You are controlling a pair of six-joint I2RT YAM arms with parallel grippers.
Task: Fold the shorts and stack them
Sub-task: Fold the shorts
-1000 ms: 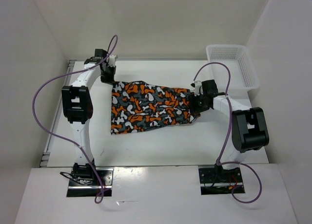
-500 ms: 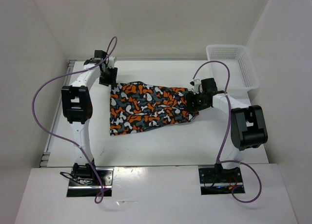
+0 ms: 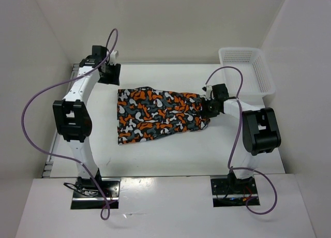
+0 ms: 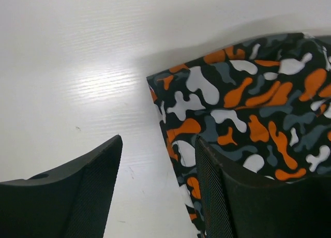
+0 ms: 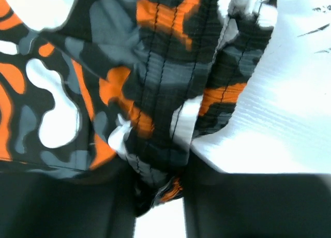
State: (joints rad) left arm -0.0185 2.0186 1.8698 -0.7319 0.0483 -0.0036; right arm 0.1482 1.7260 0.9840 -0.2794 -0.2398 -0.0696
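The shorts (image 3: 160,114), printed in orange, white, grey and black blotches, lie spread flat in the middle of the table. My left gripper (image 3: 109,75) hovers open just beyond their far left corner, with nothing between its fingers. In the left wrist view that corner of the shorts (image 4: 248,108) lies beside the open left gripper (image 4: 159,145). My right gripper (image 3: 209,107) sits at the right end of the shorts. In the right wrist view the right gripper (image 5: 160,181) is shut on the bunched, ribbed waistband of the shorts (image 5: 155,67).
A white mesh basket (image 3: 248,70) stands at the far right corner of the table. White walls close in the table on the left, back and right. Purple cables loop over both arms.
The left gripper has opened, let go of the shorts' far left corner and drawn back to the left. The right gripper has closed on the waistband.
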